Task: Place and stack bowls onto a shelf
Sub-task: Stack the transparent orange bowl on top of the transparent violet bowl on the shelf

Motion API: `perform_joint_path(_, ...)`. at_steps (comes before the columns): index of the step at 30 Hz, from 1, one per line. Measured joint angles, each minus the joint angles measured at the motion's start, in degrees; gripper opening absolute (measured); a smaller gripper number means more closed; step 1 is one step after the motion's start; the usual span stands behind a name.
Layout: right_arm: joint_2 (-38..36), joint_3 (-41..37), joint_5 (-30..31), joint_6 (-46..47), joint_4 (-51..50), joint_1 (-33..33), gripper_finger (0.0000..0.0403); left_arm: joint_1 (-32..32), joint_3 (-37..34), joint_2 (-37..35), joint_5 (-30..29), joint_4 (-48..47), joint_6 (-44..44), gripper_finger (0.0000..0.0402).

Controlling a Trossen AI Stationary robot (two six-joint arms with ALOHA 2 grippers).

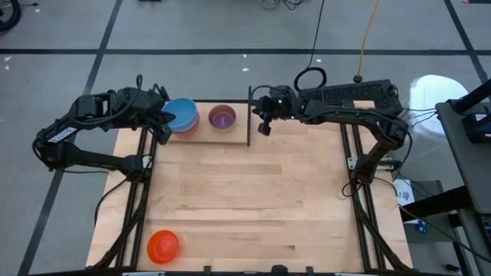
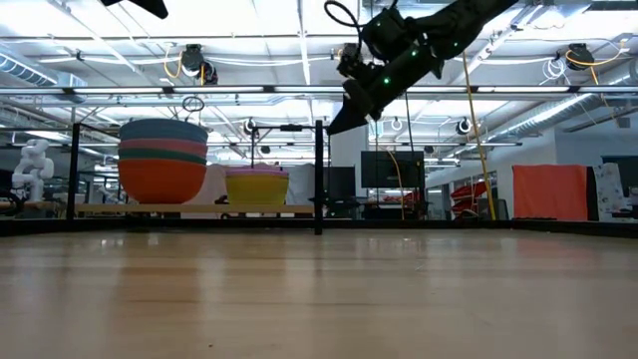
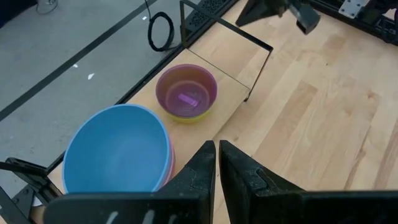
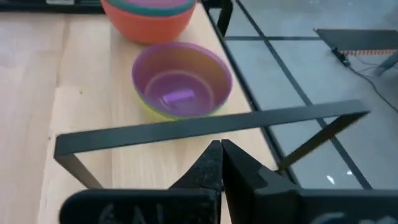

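The shelf (image 1: 230, 138) runs along the table's far edge, with its black divider (image 2: 318, 175) upright. On it stands a stack of bowls (image 2: 162, 160), blue on top, then pink and teal, orange at the bottom. To the right of the stack, a purple bowl (image 4: 180, 81) sits nested in a yellow one (image 2: 256, 186). A red bowl (image 1: 163, 245) rests on the table near its near left corner. My left gripper (image 3: 217, 162) is shut and hovers at the near side of the blue-topped stack (image 3: 118, 149). My right gripper (image 4: 221, 158) is shut, in the air just right of the divider (image 4: 205, 127).
The shelf's thin black rods (image 3: 249, 37) frame the plank around the bowls. The broad light-wood tabletop (image 1: 253, 199) spreads between the shelf and the near edge. Both arms reach in from the left and right sides. Cables lie on the floor beyond the far edge.
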Motion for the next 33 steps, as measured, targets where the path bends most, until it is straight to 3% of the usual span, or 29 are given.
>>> perform_joint_path(13, 2.62, 1.06, -2.91, -0.47, 3.48, -0.37, 0.0000, 0.02, 0.00, 0.00, 0.00, 0.00, 0.27, 0.0026)
perform_joint_path(17, 2.52, 1.11, -7.24, -0.28, 5.46, -1.55, 0.0000, 0.02, 0.00, 0.00, 0.00, 0.00, 0.48, 0.0026)
perform_joint_path(26, 1.88, 1.19, -7.21, -0.19, 2.76, -2.25, 0.0000, 0.02, 0.00, 0.00, 0.21, -0.56, 1.08, 0.0026)
perform_joint_path(33, -7.07, 1.13, -6.72, -3.51, -6.31, 0.28, 0.0000, -0.48, 0.00, 0.03, 10.27, -9.53, -6.21, 0.0026)
